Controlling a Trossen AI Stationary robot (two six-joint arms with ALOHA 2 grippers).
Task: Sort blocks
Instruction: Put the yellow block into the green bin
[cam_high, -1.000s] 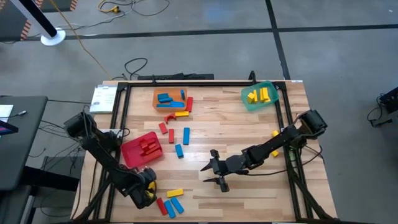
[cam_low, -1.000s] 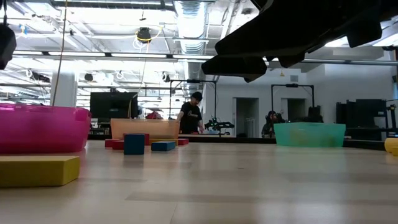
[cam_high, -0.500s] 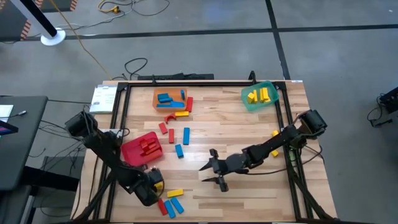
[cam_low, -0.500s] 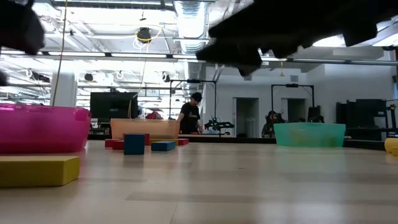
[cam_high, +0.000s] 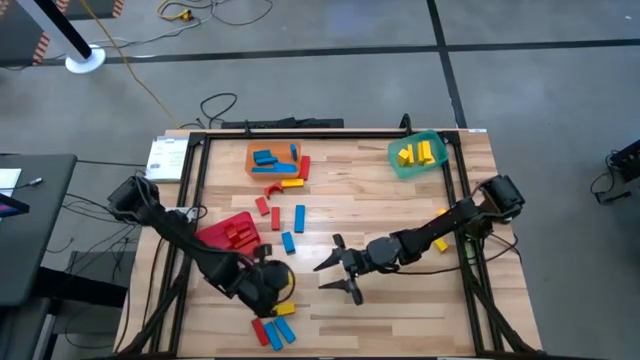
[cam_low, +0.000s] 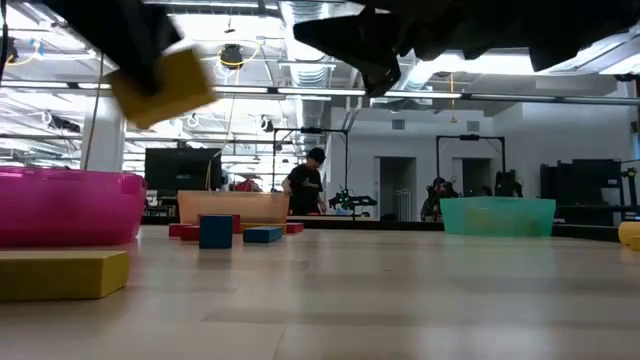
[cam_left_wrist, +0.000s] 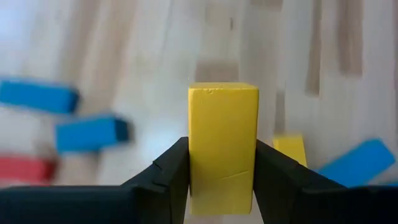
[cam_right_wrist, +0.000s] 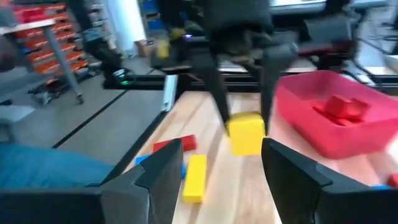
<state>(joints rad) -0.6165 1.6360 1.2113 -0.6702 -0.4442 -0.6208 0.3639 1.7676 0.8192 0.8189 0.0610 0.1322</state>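
Observation:
My left gripper (cam_high: 272, 284) hangs above the near left of the table, shut on a yellow block (cam_left_wrist: 222, 146). The same block shows in the air in the low view (cam_low: 165, 85) and the right wrist view (cam_right_wrist: 245, 132). My right gripper (cam_high: 335, 272) stands open over the table's middle, facing the left arm, with nothing between its fingers. Loose blocks lie flat on the wood: one yellow (cam_high: 282, 310), blue and red ones (cam_high: 270, 330) by the near edge, and more red and blue ones (cam_high: 290, 225) at the centre. My left gripper pinches the yellow block between its two fingers, one on each long side (cam_left_wrist: 194, 168). The fingers (cam_right_wrist: 217, 93) come from above, slanting down, and the block sticks out past their ends. It hangs tilted, lifted clear of the table.
A pink-red bin (cam_high: 228, 238) with red blocks stands at the left. An orange bin (cam_high: 275, 160) with blue blocks is at the far middle, a green bin (cam_high: 420, 153) with yellow blocks at the far right. Two yellow blocks lie by the right rail.
My left gripper has risen from the near left edge and gone toward the table's middle, rolling its wrist. It has carried the yellow block up, clear of the wood. My right gripper has shifted slightly toward the left.

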